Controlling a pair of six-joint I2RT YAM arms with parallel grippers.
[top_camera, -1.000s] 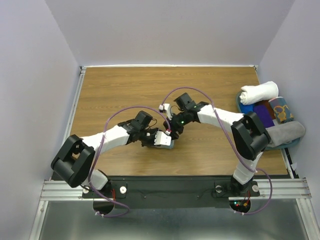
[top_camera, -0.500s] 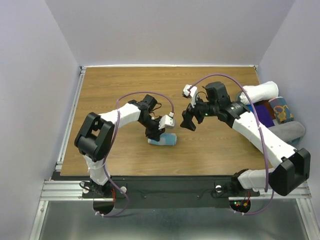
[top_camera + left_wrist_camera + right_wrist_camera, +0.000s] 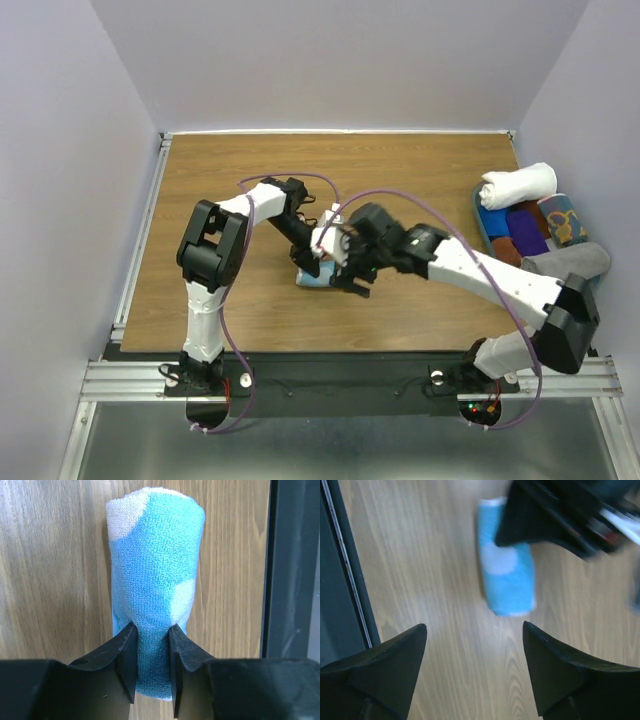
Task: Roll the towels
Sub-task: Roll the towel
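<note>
A rolled light blue towel with pale patches lies on the wooden table, left of centre. It also shows in the left wrist view and the right wrist view. My left gripper is shut on one end of the roll, both fingers pressing into the cloth. My right gripper is open and empty, hovering just off the roll's other end. A rolled towel with navy and mustard print lies in the basket at the right.
A blue basket at the table's right edge holds a white roll, a purple cloth and a grey roll. The dark rail of the table's near edge is close to the towel.
My right gripper swung out to the right, then came back higher up beside the blue roll. My left arm turned, reaching from the back, and kept its hold on the roll.
</note>
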